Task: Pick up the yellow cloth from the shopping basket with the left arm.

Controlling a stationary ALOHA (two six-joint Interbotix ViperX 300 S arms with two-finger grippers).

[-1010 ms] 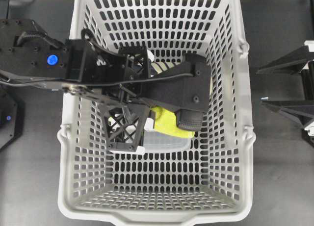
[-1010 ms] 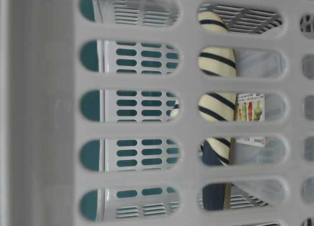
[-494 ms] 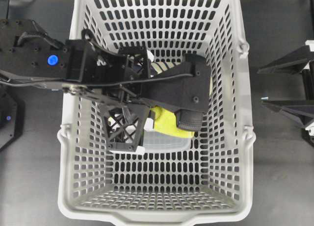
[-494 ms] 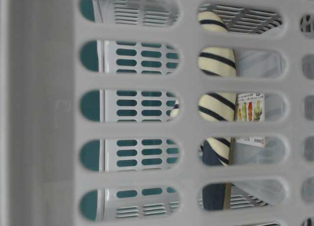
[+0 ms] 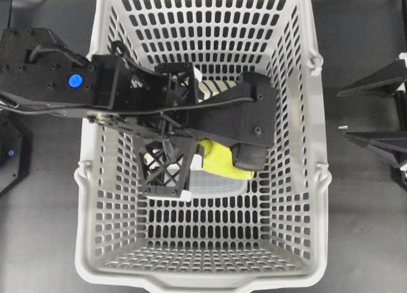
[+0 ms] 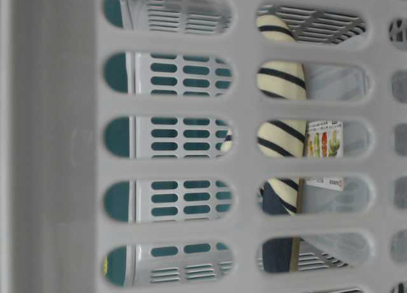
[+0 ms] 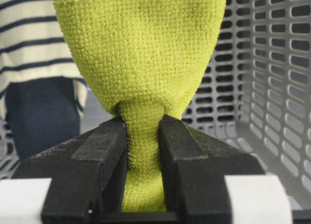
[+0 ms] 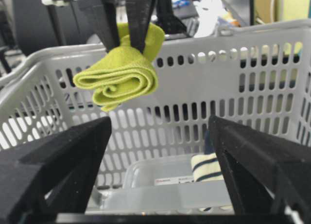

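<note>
Yellow-green terry is seen pinched between the two black fingers [image 7: 104, 156] of the left gripper [image 7: 143, 136], whose jaws are closed most of the way onto a gathered waist of the yellow cloth [image 7: 141, 54]. One cloth is counted. From the right wrist view the cloth [image 8: 121, 71] hangs just below the fingertips as a loose roll, its long axis lying roughly level and its rolled end turned toward that camera; it is held up at the height of the rim of the shopping basket [image 8: 272, 32]. In the overhead view the cloth [image 5: 219, 159] shows only as a patch beside the wrist camera housing, the rest being hidden under the left arm [image 5: 127, 93], which reaches in over the basket's left wall.

Beneath the gripper, on the basket floor, one clear plastic container [image 8: 160, 185] is seen, carrying a white label [image 6: 323, 139] with small pictures and a red mark; its print is too small to be read. Beside and partly beyond it lies one cream-and-navy striped slipper [image 7: 29, 44].

Farther off, outside the basket's right wall, the right gripper [image 5: 375, 112] rests over the dark table [image 5: 362, 197], its two fingers spread wide with nothing between them.
</note>
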